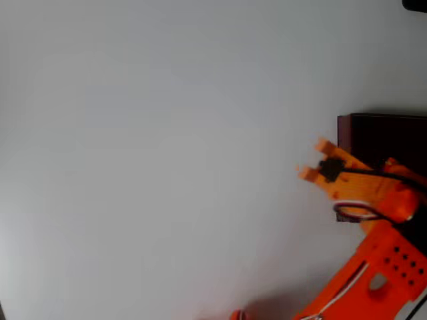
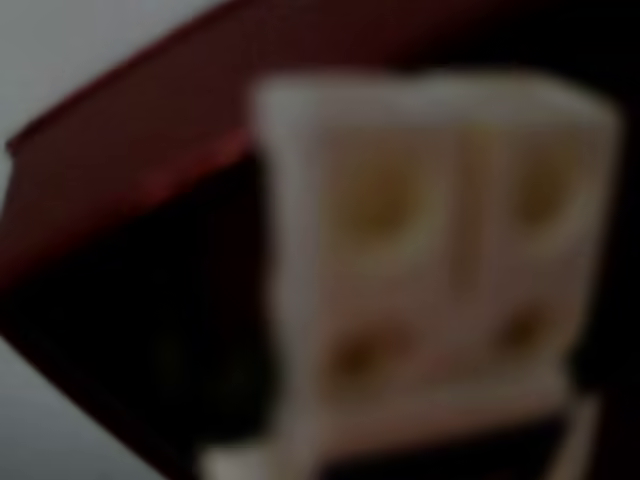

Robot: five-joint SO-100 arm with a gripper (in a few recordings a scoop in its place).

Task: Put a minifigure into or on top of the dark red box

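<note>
The work looks to be at the carry-and-drop step. In the overhead view the orange claw (image 1: 312, 160) sits at about three o'clock on the picture, its fingers pointing down over the inside of the dark red box (image 1: 380, 133), which lies against the right edge. In the wrist view a pale, blurred block (image 2: 430, 260) hangs right before the lens, with the box's red wall (image 2: 140, 170) and black inside behind it. It shows round hollows on its face, like the underside of a toy figure's legs, so I judge it to be the minifigure, seen very close, though the blur hides its details. It appears to be held in the claw over the box's dark opening, yet neither view shows the fingers plainly around it, so I cannot tell for sure whether the claw grips it.

The next move calls for bringing the tips further toward three o'clock, fully over the dark opening, before letting go; a release where they now stand risks dropping the figure on the table (image 1: 167, 147).

The box is square-cornered, with matt maroon walls. The arm is ridged, bright printed plastic. The table is smooth, pale and plain.
</note>
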